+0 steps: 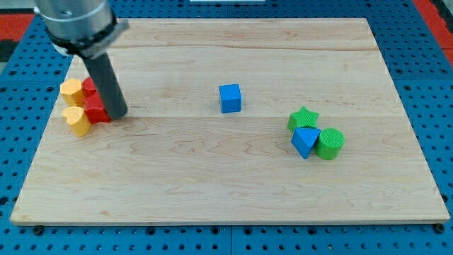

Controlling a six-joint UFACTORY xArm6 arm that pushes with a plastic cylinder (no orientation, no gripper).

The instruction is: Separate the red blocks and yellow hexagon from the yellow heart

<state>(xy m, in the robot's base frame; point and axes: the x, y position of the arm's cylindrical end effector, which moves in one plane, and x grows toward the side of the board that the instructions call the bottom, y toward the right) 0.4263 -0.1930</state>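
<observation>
At the view's left edge of the wooden board [212, 177] sits a tight cluster. The yellow hexagon [71, 90] is at its top left, a red block [88, 87] beside it, a second red block [97, 109] below that, and the yellow heart [76, 120] at the bottom left. All touch one another. My tip [118, 113] stands on the board right against the right side of the lower red block. The rod hides part of both red blocks.
A blue cube [230, 98] lies near the board's middle. At the view's right, a green star [303, 117], a blue triangular block [305, 140] and a green cylinder [330, 142] sit bunched together.
</observation>
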